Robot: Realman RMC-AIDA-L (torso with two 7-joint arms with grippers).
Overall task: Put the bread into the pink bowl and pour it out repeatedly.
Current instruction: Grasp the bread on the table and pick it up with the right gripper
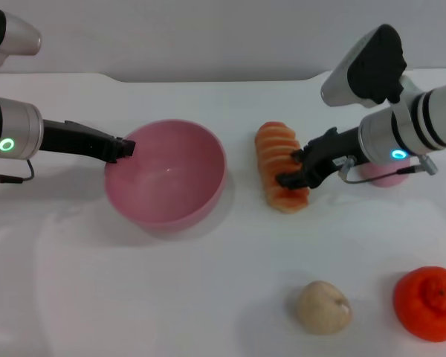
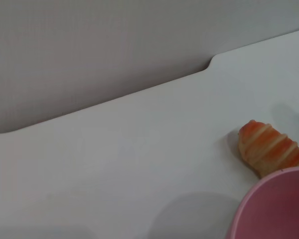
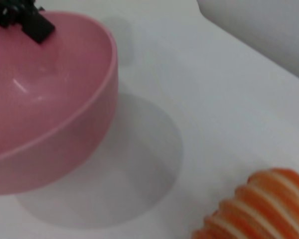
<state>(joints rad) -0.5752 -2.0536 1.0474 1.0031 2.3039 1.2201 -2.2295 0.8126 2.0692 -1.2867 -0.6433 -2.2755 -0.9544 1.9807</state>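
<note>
The left gripper (image 1: pixel 125 149) pinches the pink bowl (image 1: pixel 180 195) rim mid-table. The right gripper (image 1: pixel 291 169) is open just above the bread (image 1: pixel 273 149) lying beside the bowl

Open table (image 1: pixel 230 290) betw my pink bowl (image 1: pixel 166 174) & bread (image 1: pixel 280 167), room to pass. Beige lump (image 1: pixel 323 306), orange fruit (image 1: pixel 429 303) sit near front-right edge.

Head overhead; wrists low, close.

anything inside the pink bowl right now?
No food: the pink bowl shows bare glossy interior. The left pincer grips its rim, one tip reaching inside. The bread lies on the table beside it, with the right pincer open just above it.
</note>
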